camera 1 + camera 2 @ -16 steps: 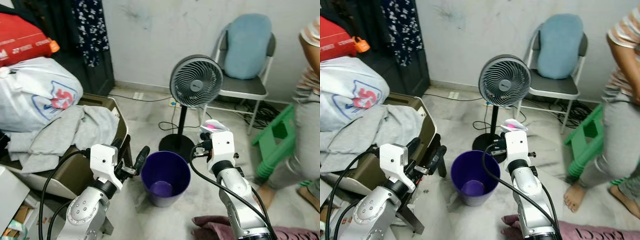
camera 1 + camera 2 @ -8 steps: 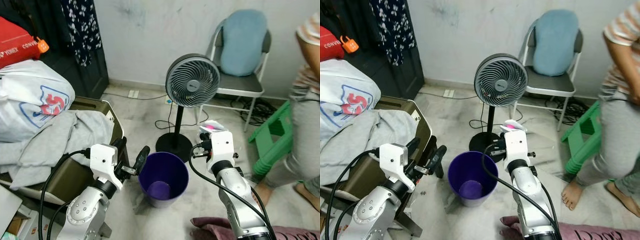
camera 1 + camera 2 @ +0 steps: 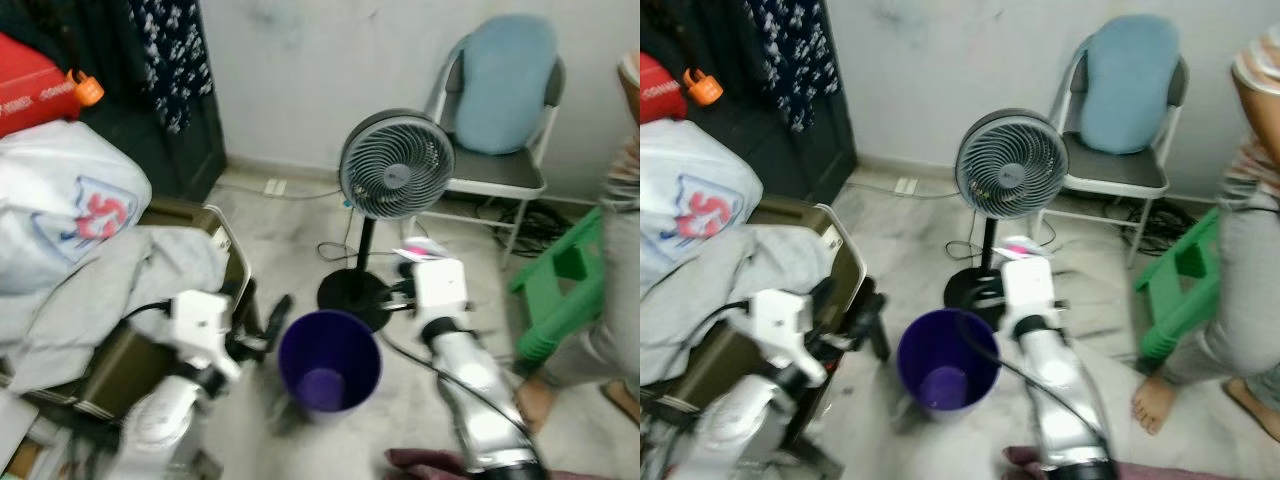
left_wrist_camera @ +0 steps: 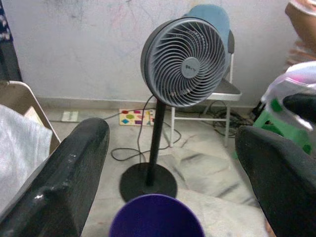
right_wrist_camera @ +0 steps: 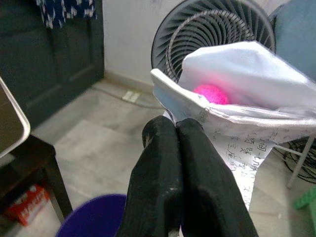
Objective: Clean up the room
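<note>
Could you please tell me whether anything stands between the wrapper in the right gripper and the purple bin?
Nothing visible does. The right gripper is shut on the white wrapper, held off to the right of the purple bin, whose mouth is open. The fan stands behind them, and the open left gripper flanks the bin.

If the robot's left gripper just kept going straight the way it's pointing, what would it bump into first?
Probably the pedestal fan. The left gripper is open, its fingers framing the fan's pole and round base dead ahead, with the purple bin just below that line. Depth is hard to judge, so it might clip the bin's rim first.
</note>
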`<state>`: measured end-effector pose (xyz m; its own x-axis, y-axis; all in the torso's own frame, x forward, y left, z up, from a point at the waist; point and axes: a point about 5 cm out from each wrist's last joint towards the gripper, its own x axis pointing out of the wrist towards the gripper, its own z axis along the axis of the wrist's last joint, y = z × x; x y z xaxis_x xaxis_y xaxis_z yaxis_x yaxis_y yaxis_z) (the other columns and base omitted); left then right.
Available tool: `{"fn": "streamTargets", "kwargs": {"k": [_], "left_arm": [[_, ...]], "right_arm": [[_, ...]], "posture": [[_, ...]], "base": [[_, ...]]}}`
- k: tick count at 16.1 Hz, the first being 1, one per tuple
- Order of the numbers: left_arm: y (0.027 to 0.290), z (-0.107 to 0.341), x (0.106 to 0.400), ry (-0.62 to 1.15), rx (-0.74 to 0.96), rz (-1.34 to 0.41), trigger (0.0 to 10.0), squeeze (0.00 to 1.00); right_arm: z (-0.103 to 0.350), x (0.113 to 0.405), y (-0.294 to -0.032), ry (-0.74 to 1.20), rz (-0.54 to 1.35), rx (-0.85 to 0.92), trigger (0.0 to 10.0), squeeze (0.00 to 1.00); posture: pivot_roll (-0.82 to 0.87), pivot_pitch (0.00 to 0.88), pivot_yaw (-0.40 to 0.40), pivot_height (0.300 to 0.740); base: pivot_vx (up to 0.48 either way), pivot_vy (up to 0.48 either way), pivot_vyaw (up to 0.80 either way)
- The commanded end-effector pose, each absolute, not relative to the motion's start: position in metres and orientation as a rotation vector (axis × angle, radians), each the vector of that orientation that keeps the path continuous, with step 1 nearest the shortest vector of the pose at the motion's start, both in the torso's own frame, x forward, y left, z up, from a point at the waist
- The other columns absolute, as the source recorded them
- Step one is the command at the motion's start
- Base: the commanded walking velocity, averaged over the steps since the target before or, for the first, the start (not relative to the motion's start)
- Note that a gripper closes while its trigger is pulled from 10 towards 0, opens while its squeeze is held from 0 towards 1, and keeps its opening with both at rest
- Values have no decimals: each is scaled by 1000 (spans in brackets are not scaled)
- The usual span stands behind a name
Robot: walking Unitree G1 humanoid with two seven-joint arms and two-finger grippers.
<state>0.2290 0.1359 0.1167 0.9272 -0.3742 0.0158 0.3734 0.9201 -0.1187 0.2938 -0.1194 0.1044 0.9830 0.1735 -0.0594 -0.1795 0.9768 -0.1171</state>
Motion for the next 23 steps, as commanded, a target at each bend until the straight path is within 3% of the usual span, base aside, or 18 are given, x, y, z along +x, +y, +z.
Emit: {"fn": "streamTargets", "kwargs": {"k": [1, 4, 13, 16, 23], "left_arm": [[129, 120, 228, 0, -133, -407, 10000, 0], [128, 120, 228, -1, -134, -409, 10000, 0], [128, 119, 229, 9, -138, -412, 10000, 0], [131, 119, 228, 10, -120, -393, 10000, 0], [153, 119, 215, 23, -16, -409, 10000, 0]], "right_arm": [[103, 294, -130, 52, 152, -139, 10000, 0], [103, 294, -130, 50, 154, -140, 10000, 0], [103, 296, -128, 51, 157, -141, 10000, 0], [102, 297, -126, 47, 163, -145, 10000, 0], [100, 306, -107, 50, 189, -130, 10000, 0]], "posture": [[49, 70, -23, 740], [48, 71, -23, 740], [52, 70, -22, 740], [58, 70, -23, 740], [107, 75, -24, 740]], "base": [[341, 0, 425], [352, 0, 546], [342, 0, 0], [0, 0, 0], [0, 0, 595]]}}
